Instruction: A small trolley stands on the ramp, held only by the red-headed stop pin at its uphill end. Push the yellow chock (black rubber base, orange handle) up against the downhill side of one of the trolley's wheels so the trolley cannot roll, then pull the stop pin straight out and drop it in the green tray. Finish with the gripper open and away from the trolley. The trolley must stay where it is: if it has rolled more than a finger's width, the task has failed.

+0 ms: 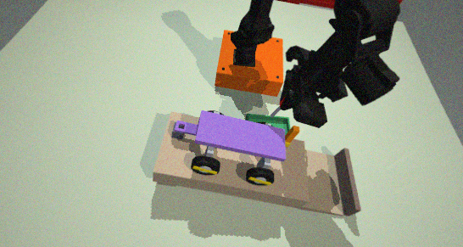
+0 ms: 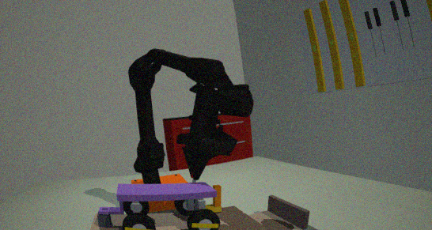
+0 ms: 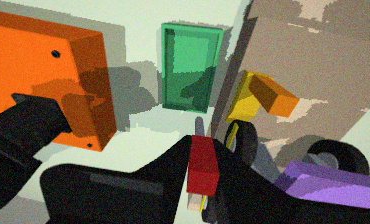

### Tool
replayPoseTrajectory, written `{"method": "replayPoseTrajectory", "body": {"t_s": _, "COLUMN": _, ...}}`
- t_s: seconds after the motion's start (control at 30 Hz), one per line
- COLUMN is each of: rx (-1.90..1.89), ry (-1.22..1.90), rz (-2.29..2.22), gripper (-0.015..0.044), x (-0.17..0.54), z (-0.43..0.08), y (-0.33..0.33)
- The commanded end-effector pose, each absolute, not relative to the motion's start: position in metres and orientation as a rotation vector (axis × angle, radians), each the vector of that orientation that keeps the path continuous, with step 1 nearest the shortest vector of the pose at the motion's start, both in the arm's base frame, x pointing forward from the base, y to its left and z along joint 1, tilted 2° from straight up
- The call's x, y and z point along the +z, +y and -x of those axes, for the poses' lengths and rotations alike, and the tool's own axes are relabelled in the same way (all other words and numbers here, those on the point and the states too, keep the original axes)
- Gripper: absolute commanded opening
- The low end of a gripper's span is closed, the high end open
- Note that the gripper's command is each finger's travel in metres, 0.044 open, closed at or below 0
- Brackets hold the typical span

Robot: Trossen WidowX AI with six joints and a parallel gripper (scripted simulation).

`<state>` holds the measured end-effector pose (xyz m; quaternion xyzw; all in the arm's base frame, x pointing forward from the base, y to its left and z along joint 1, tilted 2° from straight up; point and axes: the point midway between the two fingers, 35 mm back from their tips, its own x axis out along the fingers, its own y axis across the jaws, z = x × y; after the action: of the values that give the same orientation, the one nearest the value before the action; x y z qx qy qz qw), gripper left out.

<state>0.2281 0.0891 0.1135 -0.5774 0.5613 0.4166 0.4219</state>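
My gripper (image 1: 284, 101) (image 2: 195, 178) (image 3: 200, 142) is shut on the stop pin, with its red head (image 3: 203, 172) between the fingers and its grey shaft (image 1: 276, 110) (image 3: 199, 126) pointing down. It hangs above the table beside the ramp, near the green tray (image 1: 269, 118) (image 3: 164, 70); in the wrist view the shaft tip shows just short of the tray's near rim. The purple trolley (image 1: 242, 134) (image 2: 162, 191) (image 3: 331, 187) stands on the ramp (image 1: 292, 187) (image 3: 311, 55). The yellow chock (image 3: 243, 100) (image 1: 293, 134) (image 2: 217, 195), orange handle (image 3: 281, 99) up, sits at a downhill wheel (image 3: 246, 140), apparently touching.
The orange box (image 1: 271, 58) (image 3: 31, 55) stands beside the tray, under the arm's base. A dark end board (image 1: 348, 182) (image 2: 288, 212) crosses the ramp's low end. The ramp's side edge runs between tray and chock. A red cabinet (image 2: 233, 133) stands farther back.
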Motion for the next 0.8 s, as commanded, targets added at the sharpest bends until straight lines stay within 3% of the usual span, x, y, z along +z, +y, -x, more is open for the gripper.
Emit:
{"method": "replayPoseTrajectory", "body": {"t_s": 0.0, "rx": 1.124, "ry": 1.353, "rz": 1.498, "gripper": 0.0000, "x": 0.1139, "z": -0.2272, "y": 0.0890}}
{"method": "replayPoseTrajectory", "body": {"t_s": 0.77, "rx": 1.674, "ry": 0.838, "rz": 1.946, "gripper": 0.0000, "x": 0.1147, "z": -0.2254, "y": 0.0850}}
